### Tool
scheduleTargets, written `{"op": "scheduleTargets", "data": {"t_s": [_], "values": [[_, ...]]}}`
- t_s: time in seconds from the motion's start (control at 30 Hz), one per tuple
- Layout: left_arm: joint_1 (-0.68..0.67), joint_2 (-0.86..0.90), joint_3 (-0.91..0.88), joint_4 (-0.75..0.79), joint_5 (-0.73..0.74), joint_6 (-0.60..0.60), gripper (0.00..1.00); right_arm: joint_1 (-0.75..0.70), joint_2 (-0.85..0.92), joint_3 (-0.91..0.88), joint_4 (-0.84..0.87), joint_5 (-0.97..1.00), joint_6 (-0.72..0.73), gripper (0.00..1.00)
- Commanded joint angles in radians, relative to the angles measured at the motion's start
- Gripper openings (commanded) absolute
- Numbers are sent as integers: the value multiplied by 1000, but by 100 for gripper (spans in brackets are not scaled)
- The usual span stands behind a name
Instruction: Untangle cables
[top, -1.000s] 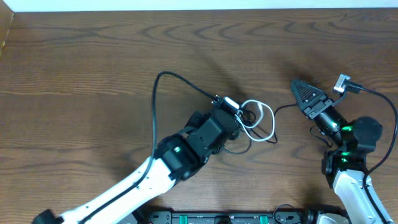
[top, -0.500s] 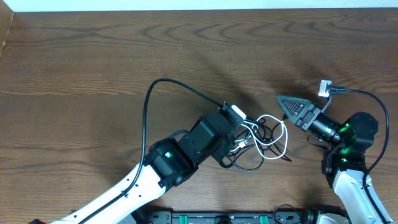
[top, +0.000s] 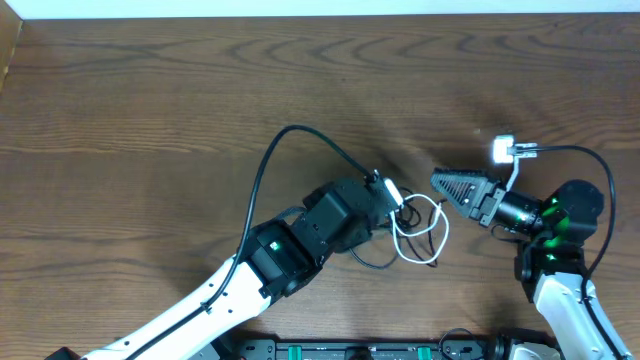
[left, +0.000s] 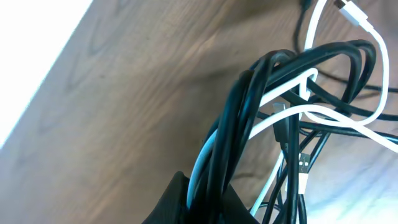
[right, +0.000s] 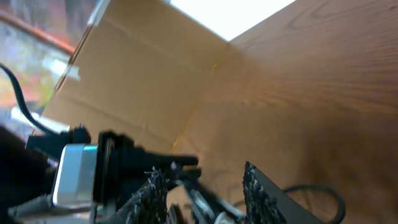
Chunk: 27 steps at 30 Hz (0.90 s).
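Closure of the left gripper (top: 378, 200) is complete: at the centre of the overhead frame it clamps the cables (top: 420, 225), and the left wrist view shows the black strands and one white strand (left: 273, 93) running bunched into the finger at the bottom edge. The rest of the tangle hangs in the air just right of that gripper, with a white loop spread toward lower centre-right. Over the last second the held bundle has shifted slightly right, and the left arm's thick camera cord now arcs further right. Further right, the right gripper (top: 441, 180) has swung down and left from a position well apart from the tangle; its tip now sits just beside the white loop. Its jaws, previously closed, now stand partly open; the right wrist view shows a gap between the fingers (right: 155, 186) with nothing clamped. Judged from this, one side of the tangle is anchored and the right gripper is set to take a strand and draw it out; no separation is achieved yet.
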Motion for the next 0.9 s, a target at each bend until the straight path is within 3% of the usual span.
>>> {"op": "scheduleTargets", "data": {"t_s": [0.0,0.33,0.53,0.87], "values": [[1,-1,8,13,-65,137,8,52,-5,14,2,-30,-49,38],[1,-1,8,54,-72,194,8,153,-5,14,-198,110,-179,36],[1,-1,8,54,-95,194,7,154,-5,14,-207,105,-183,33],[1,-1,8,54,-95,194,7,154,-5,14,-226,92,-175,16]]}}
